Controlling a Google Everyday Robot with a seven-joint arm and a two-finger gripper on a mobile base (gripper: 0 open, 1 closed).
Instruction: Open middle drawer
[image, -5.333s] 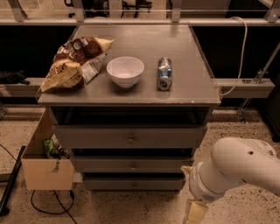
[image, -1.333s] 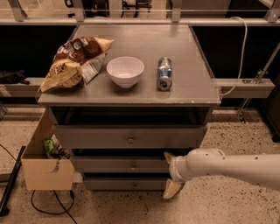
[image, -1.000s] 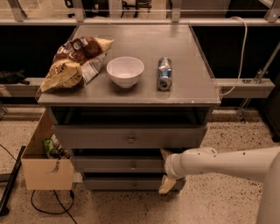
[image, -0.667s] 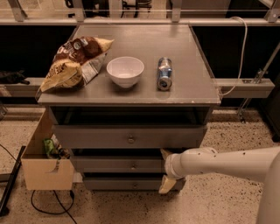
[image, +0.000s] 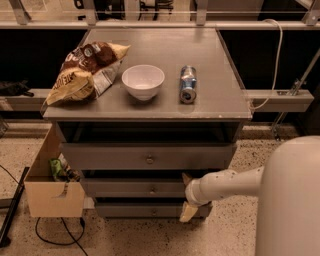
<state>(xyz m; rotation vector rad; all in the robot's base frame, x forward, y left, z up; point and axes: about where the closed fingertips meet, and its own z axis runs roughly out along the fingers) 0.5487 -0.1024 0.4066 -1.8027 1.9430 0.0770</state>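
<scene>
The middle drawer (image: 125, 189) is a shallow grey front with a small round metal knob (image: 152, 189), set between the taller top drawer (image: 149, 157) and the narrower bottom drawer (image: 140, 209). It looks shut. My gripper (image: 187, 196) is at the right part of the middle drawer front, right of the knob. One cream finger (image: 186, 178) is above and the other finger (image: 189, 212) is below, spread apart and holding nothing. My white arm (image: 230, 182) reaches in from the right.
On the cabinet top (image: 210, 100) lie a chip bag (image: 82, 72), a white bowl (image: 143, 81) and a can on its side (image: 188, 84). A cardboard box (image: 50, 192) stands on the floor at the cabinet's left, with a cable (image: 55, 232) beside it. A shelf rail (image: 280, 100) runs at the right.
My arm has swung in from the lower right and moved left along the drawer fronts. The gripper now sits against the middle drawer's right part. The drawers have not moved.
</scene>
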